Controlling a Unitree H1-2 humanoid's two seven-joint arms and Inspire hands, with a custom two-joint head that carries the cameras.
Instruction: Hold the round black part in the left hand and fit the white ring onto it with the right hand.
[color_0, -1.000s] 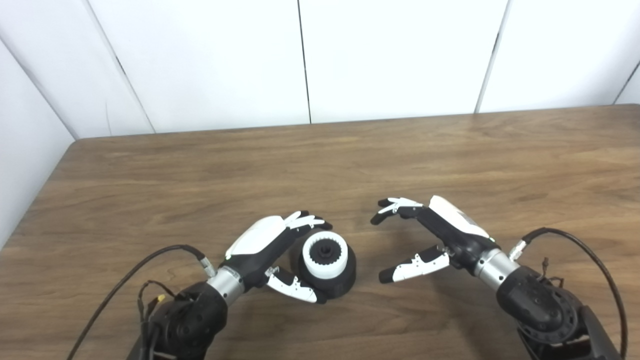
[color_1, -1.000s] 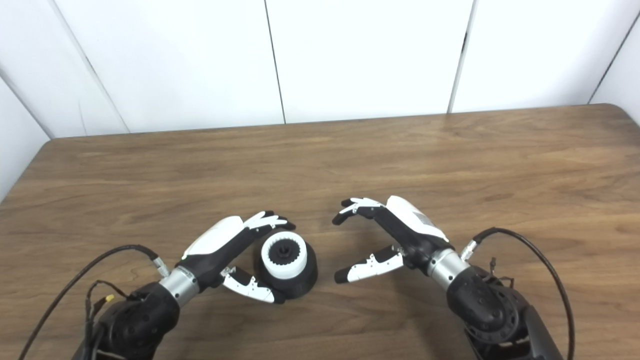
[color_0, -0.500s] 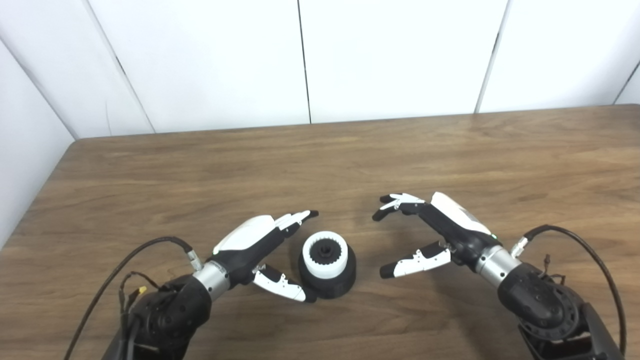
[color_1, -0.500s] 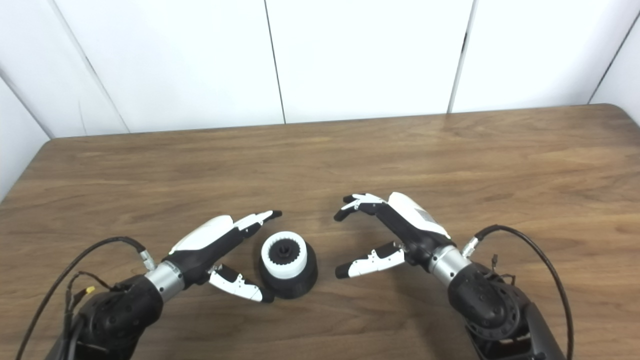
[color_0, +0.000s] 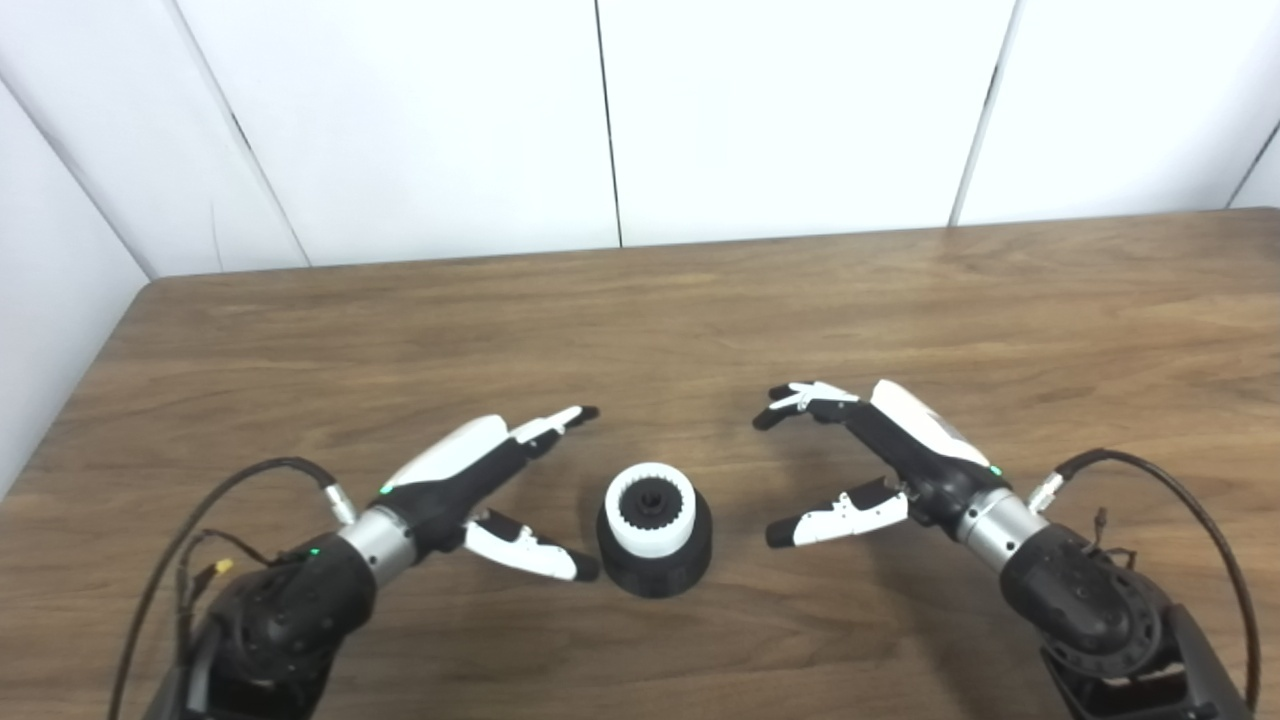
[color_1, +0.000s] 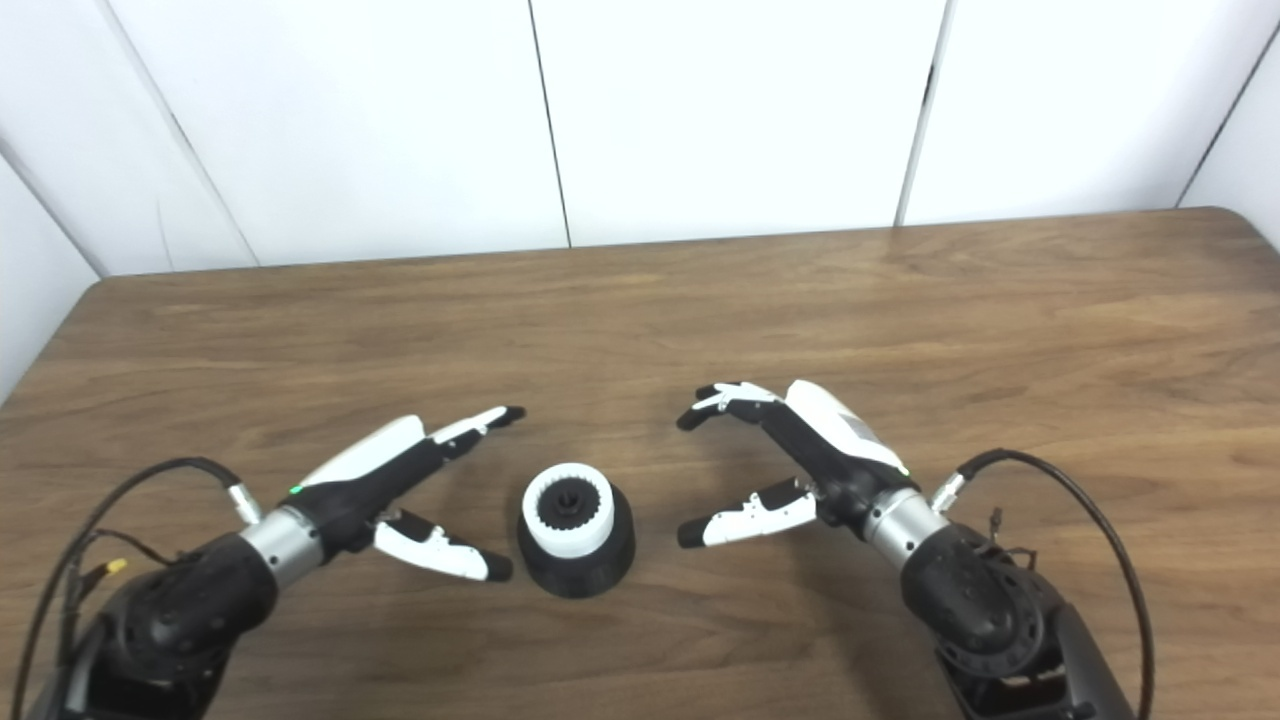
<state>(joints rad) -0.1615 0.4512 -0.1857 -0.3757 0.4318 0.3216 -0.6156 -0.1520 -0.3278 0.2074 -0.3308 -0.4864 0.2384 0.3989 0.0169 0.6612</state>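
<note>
The round black part (color_0: 655, 570) stands on the wooden table (color_0: 640, 320) near its front edge, between my two hands. The white toothed ring (color_0: 651, 507) sits seated on top of it, with a dark hub showing in its middle. My left hand (color_0: 480, 480) lies just left of the part, open, fingers spread and apart from it. My right hand (color_0: 880, 455) hovers to the right of the part, open, with nothing between fingers and thumb. Neither hand touches the part or the ring.
White wall panels (color_0: 600, 120) stand behind the table's far edge. The table's left edge (color_0: 70, 410) runs well away from my left arm. Black cables (color_0: 1200, 540) loop from both wrists over the tabletop.
My left hand let go of the black part, opened and drew back to the left. The right hand stayed open and shifted slightly right. The part with the ring has not moved.
</note>
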